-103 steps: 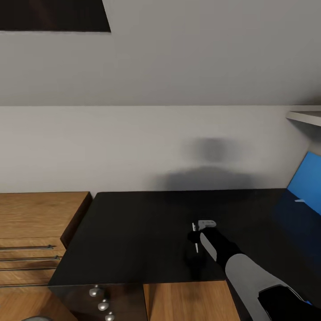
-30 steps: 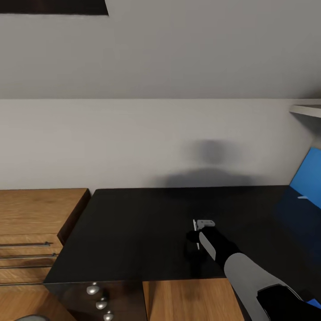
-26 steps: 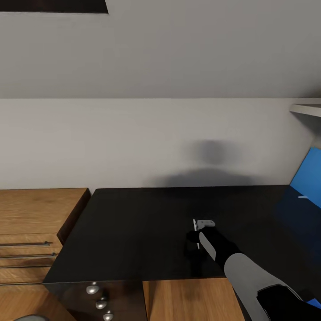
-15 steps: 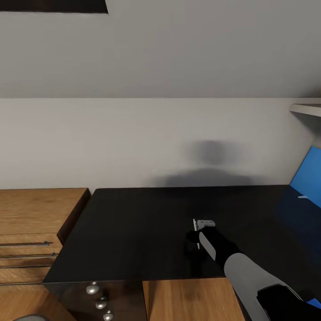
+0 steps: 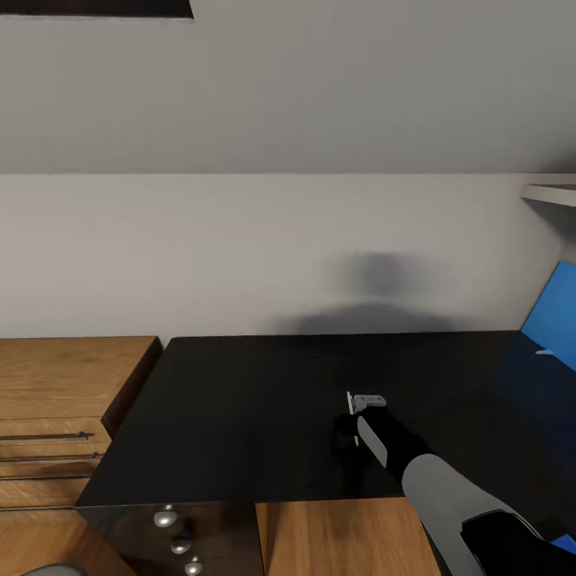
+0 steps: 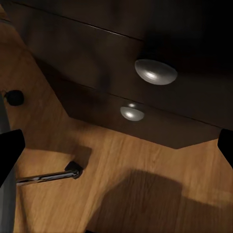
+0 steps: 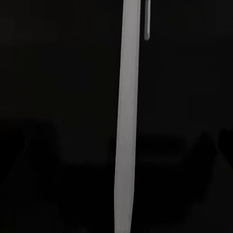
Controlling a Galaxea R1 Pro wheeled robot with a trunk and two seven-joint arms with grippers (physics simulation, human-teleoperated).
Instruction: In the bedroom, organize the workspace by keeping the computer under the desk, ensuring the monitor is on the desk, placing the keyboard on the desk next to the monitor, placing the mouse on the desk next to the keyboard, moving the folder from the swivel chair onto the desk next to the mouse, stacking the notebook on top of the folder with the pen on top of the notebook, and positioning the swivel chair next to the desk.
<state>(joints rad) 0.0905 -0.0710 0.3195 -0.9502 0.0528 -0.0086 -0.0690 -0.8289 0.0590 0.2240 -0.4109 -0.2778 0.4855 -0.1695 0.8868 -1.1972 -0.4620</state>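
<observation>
Right gripper (image 5: pixel 352 422) jaws are open around a thin white pen (image 7: pixel 127 121) over the desk (image 5: pixel 240 416); left jaws spread wide, holding nothing. Monitor (image 5: pixel 552 316) at 3 o'clock edge; bare black top toward 9.

The black tabletop (image 5: pixel 240 416) lies bare across its left and middle, open to approach from the front. A blue-screened monitor stands at the right edge; a wall (image 5: pixel 200 256) closes the back, a wooden cabinet (image 5: pixel 64 384) the left.
</observation>
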